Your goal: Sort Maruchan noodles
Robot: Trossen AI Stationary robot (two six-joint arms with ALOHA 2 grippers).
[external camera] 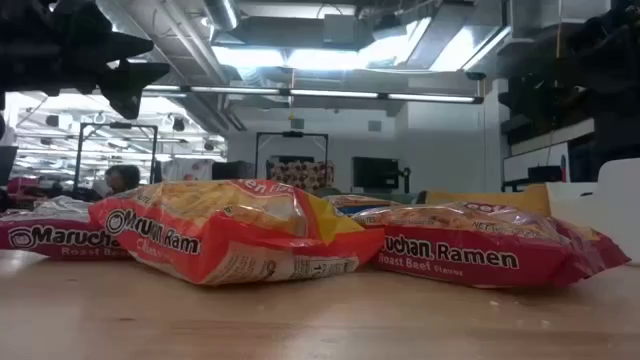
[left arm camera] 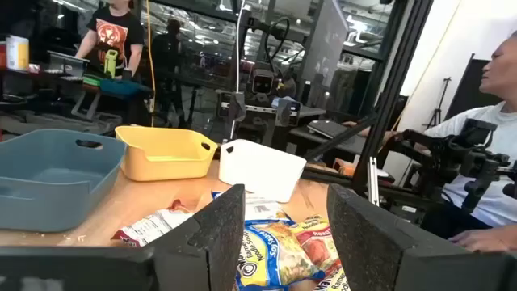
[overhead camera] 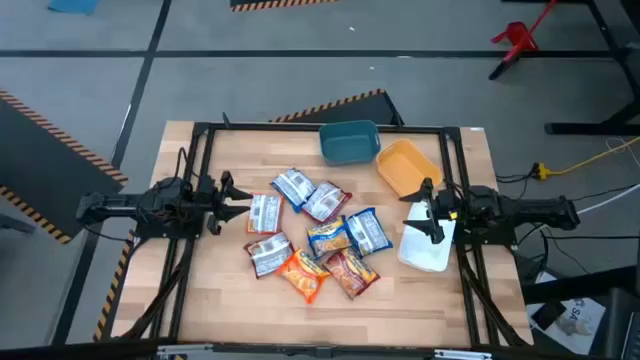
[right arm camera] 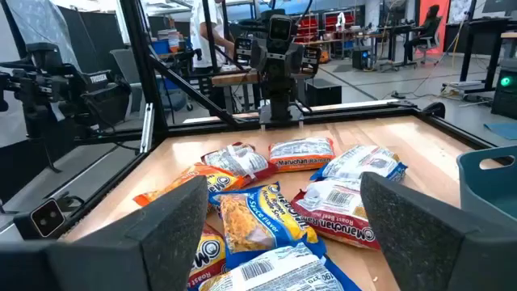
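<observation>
Several Maruchan noodle packets (overhead camera: 318,236) lie flat in a loose pile on the middle of the wooden table: red-and-silver, blue-and-yellow and orange ones. The low view shows an orange packet (external camera: 230,243) and a red Roast Beef packet (external camera: 480,255) up close. My left gripper (overhead camera: 240,199) hovers open at the pile's left side; in its wrist view (left arm camera: 284,234) the fingers stand apart above a blue-and-yellow packet (left arm camera: 283,252). My right gripper (overhead camera: 425,209) hovers open at the pile's right, its fingers wide apart (right arm camera: 283,234) over the white bin. Neither touches anything.
A teal bin (overhead camera: 349,142) sits at the far edge, an orange bin (overhead camera: 407,166) to its right, and a white bin (overhead camera: 428,245) under my right arm. A black frame (overhead camera: 200,135) rings the table. People (left arm camera: 113,36) stand in the room beyond.
</observation>
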